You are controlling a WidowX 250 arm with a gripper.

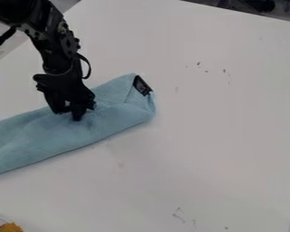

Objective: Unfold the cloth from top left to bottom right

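Observation:
The gripper [74, 111] hangs down from the upper left, with its lower end at the surface of the light blue cloth [44, 140]. The cloth lies folded as a long band, running from the left edge up toward the middle of the view. It has a dark tag [142, 85] at its upper right corner. The gripper stands left of that tag, over the band's upper right part, and hides a bit of the cloth. Small wrinkles show around the contact spot.
A white table [220, 122] bears the cloth and has a few small dark marks. At the bottom left corner is a yellow-orange object [11, 227]. Dark items lie beyond the table's edge at the top right.

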